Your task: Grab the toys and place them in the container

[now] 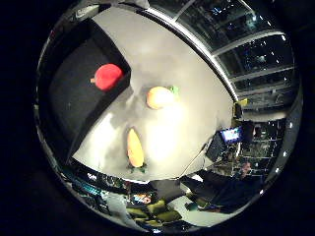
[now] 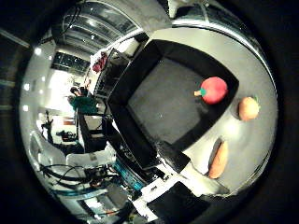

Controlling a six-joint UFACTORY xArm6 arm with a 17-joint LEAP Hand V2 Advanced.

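A red apple-shaped toy (image 2: 214,89) with a small stem is seen lying inside the black container (image 2: 140,88), close to one of its corners, so one part of the task can be judged as done. Two toys are left outside on the pale counter (image 1: 167,59): a rounded orange-yellow fruit toy with a green leaf (image 1: 160,97), just beside the container's wall, and an elongated orange carrot-shaped toy with a green top (image 1: 135,147), a little farther from the wall and apart from the round one. Neither is touched by anything.

Both toys and the whole container are taken in at once and appear small, so the palm is judged to be held well above the counter, a position from which either remaining toy could be approached. A black and white part (image 2: 175,158) that reaches into the thumb-side view may belong to the robot hand, but whether the fingers are straight or curled cannot be told. Nothing is seen held against the palm.
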